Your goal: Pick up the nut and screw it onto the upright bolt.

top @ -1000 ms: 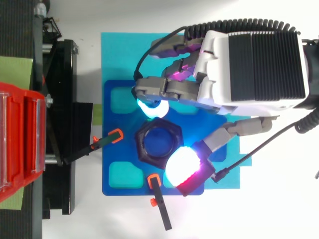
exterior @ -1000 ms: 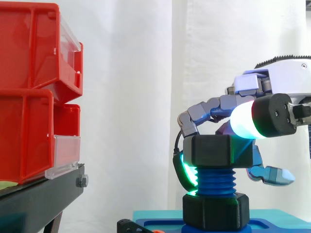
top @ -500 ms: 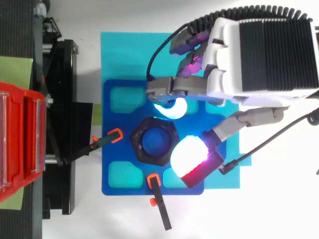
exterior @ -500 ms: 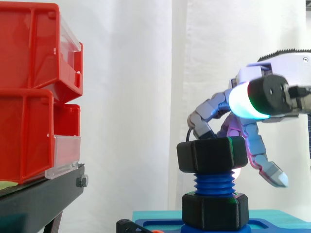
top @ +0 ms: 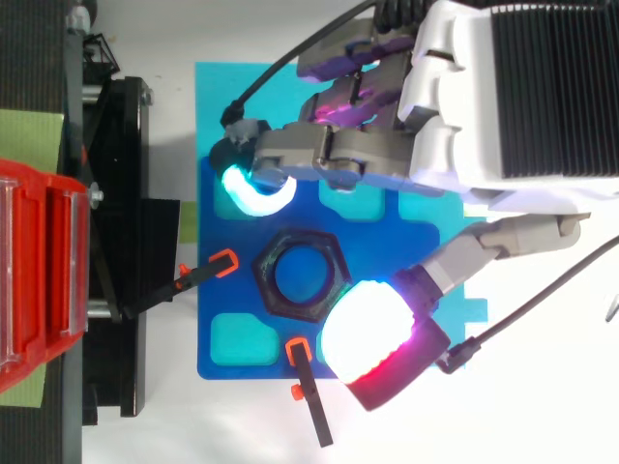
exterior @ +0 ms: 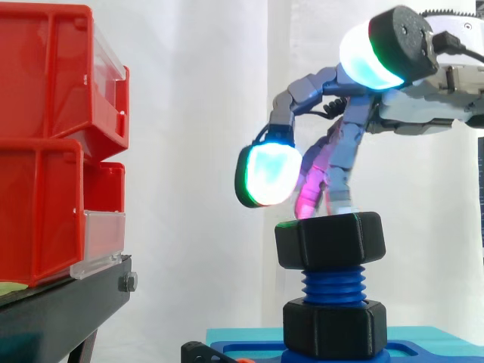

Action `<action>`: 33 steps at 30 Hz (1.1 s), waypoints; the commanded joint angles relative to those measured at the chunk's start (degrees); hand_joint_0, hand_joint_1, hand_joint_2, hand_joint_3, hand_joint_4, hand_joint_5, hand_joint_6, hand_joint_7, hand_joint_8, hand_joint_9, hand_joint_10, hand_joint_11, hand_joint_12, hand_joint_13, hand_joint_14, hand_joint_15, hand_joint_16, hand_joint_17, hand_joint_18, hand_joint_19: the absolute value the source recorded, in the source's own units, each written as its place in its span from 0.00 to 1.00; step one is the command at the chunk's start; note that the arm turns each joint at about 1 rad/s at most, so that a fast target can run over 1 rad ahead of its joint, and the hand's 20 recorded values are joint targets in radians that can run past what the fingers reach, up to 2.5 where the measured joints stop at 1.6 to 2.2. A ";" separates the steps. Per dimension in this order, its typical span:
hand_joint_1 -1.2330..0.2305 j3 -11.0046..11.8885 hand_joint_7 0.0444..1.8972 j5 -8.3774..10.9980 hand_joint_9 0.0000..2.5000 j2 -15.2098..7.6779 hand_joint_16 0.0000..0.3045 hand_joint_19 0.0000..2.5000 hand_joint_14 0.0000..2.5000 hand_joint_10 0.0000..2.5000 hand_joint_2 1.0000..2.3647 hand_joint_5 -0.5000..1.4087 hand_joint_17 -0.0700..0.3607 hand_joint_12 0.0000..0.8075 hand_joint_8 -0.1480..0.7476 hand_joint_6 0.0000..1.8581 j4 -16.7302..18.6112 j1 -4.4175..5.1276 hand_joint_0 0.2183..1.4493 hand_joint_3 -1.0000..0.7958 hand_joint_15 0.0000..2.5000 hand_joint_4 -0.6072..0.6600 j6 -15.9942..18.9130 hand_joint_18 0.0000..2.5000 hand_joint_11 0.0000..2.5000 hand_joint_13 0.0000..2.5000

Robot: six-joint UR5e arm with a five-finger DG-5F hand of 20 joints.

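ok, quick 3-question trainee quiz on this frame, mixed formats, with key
1. True or false: the hand has its fingers closed round the upper nut.
2. What colour is the upright bolt? A red, B blue, C white.
3. Fill in: in the side view the red bins stand to the ___ of the bolt.
Key: 1 false, the hand is open above the nut. 2 B. 3 left.
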 commanded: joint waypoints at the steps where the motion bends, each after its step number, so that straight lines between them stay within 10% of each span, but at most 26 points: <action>1: 0.81 0.11 0.37 0.01 0.42 -0.07 0.17 0.08 0.00 0.00 0.00 0.19 0.44 0.47 0.49 0.27 1.23 0.57 0.17 0.28 0.04 0.62 0.09 0.29 0.12 0.31; 19: 0.83 -5.87 0.29 0.62 0.13 -0.51 0.18 0.00 0.00 0.00 0.00 0.16 0.44 0.47 0.43 0.27 11.16 4.52 0.15 0.28 0.00 0.56 0.18 0.00 0.00 0.01; 33: 0.88 -8.33 0.28 1.06 0.07 -0.60 0.17 0.00 0.00 0.00 0.00 0.15 0.44 0.46 0.41 0.27 13.80 4.26 0.16 0.28 0.00 0.55 1.41 0.00 0.00 0.00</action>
